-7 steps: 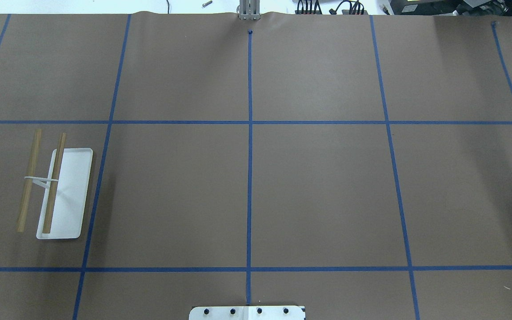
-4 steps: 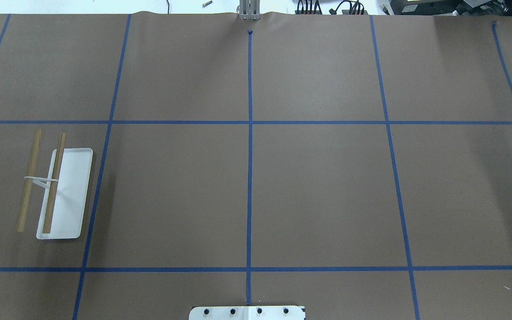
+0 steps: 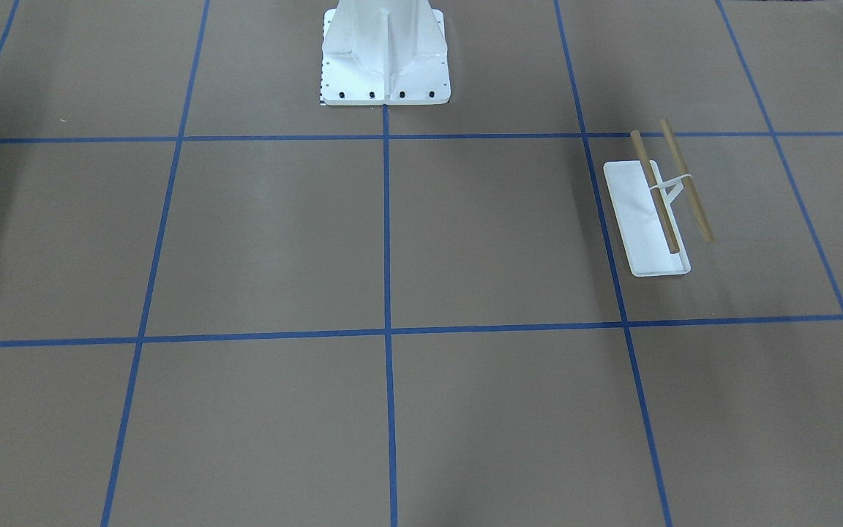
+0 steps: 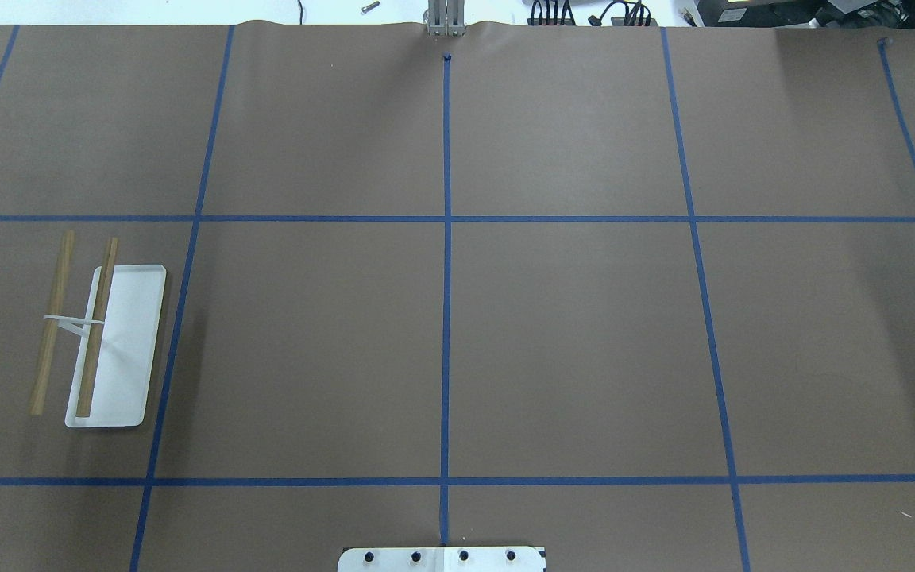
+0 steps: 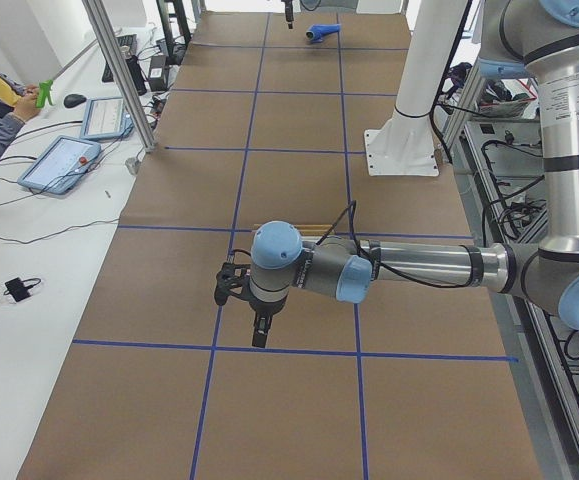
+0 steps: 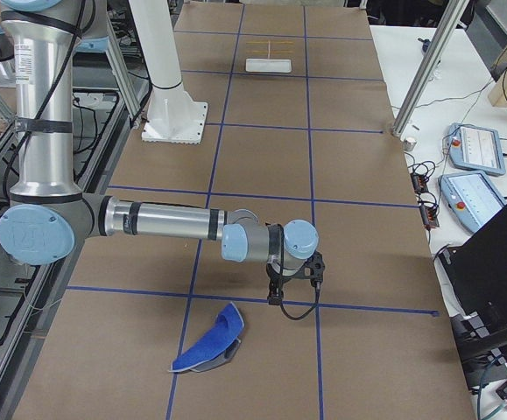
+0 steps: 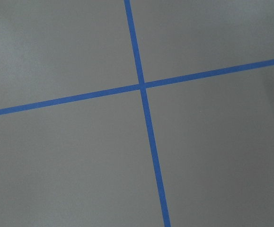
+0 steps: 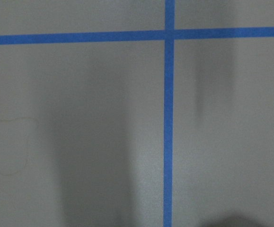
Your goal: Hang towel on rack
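The rack (image 4: 120,349), a white base tray with two tan dowel bars (image 4: 96,326), stands on the robot's left side of the table; it also shows in the front-facing view (image 3: 645,219) and far off in the exterior right view (image 6: 269,63). The towel (image 6: 207,346) lies crumpled, blue face up, at the table's right end, and shows far off in the exterior left view (image 5: 321,31). My left gripper (image 5: 258,335) hangs over the table near the rack. My right gripper (image 6: 293,296) hangs beside the towel. Both are open. The wrist views show only table and tape.
The large white bolted pedestal (image 3: 385,58) stands at the robot's edge of the table (image 4: 442,558). Blue tape lines (image 4: 446,318) grid the brown table. Aluminium posts (image 6: 428,66) and tablets (image 5: 64,160) stand at the far side.
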### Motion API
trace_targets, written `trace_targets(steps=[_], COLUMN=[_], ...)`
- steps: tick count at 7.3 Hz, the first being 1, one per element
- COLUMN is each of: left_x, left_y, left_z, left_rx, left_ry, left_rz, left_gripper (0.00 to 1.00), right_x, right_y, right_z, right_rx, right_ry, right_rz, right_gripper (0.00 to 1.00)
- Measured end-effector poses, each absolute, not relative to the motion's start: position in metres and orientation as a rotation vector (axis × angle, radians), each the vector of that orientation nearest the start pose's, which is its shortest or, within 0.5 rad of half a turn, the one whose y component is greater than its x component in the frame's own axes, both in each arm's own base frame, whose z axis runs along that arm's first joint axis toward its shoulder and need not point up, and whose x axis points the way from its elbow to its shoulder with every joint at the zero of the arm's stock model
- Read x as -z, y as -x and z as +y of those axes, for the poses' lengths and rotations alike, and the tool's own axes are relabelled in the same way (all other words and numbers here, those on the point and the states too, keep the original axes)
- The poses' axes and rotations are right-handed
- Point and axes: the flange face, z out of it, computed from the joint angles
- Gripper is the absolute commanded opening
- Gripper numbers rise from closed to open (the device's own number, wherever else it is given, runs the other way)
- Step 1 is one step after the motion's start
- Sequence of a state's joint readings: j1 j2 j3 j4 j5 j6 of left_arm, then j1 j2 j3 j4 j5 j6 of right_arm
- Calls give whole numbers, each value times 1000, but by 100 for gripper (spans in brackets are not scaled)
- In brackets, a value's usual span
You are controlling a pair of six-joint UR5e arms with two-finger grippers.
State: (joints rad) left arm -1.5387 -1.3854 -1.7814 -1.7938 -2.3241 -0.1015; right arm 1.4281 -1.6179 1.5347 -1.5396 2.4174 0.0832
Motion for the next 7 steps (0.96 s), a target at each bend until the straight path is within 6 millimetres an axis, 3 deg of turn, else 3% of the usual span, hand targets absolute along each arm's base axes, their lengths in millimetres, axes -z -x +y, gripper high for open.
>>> trace_targets(steps=[2,5,7], left_x=[-616,-615,-612], left_y=[51,51,51], left_z=[-430,-430,-430], left_rx=[-24,-24,-26], left_ry=[-185,-187,-193], left_rz=[763,765,765], left_gripper=[98,98,98], right_x=[-704,-727,-753], right_y=[4,1,-2], right_z=[-466,-443,-424], right_rx=[28,10,29], right_ry=[155,199,156], right_rz=[-786,-773,-777], right_gripper=[100,100,100])
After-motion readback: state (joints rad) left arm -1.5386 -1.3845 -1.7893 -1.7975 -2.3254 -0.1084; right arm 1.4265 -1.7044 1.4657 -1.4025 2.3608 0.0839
